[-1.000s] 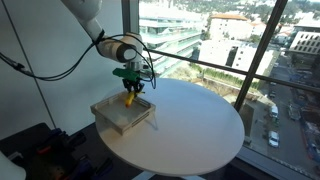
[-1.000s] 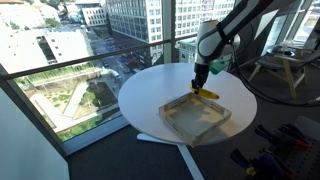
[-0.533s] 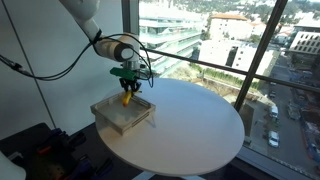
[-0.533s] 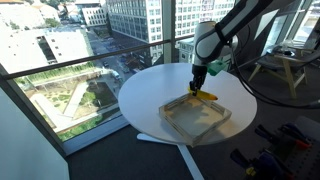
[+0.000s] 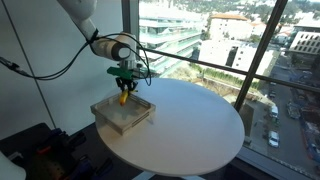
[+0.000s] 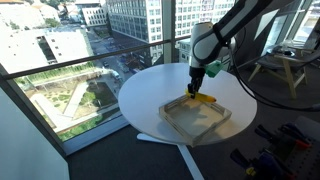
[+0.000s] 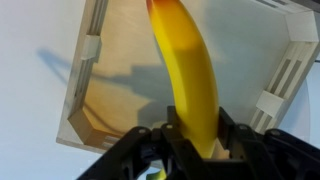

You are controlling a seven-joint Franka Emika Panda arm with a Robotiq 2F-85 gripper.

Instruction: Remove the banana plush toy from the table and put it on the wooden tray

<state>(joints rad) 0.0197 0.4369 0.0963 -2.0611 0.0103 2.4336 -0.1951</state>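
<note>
The wooden tray [image 5: 103,107] sits at the left of the white worktop [image 5: 195,125]. Above it, the end effector [image 5: 125,87] is clamped on 1 end of the banana plush toy [image 5: 125,97], which dangles over the tray near 1 wall, not yet resting inside. Released from here, the soft toy could strike that wall, bounce, and tumble rightward onto bare worktop.

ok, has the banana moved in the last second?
Yes. Held by the gripper, the banana plush toy has shifted slightly left in an exterior view, from near the wooden tray's far edge towards its middle.
</note>
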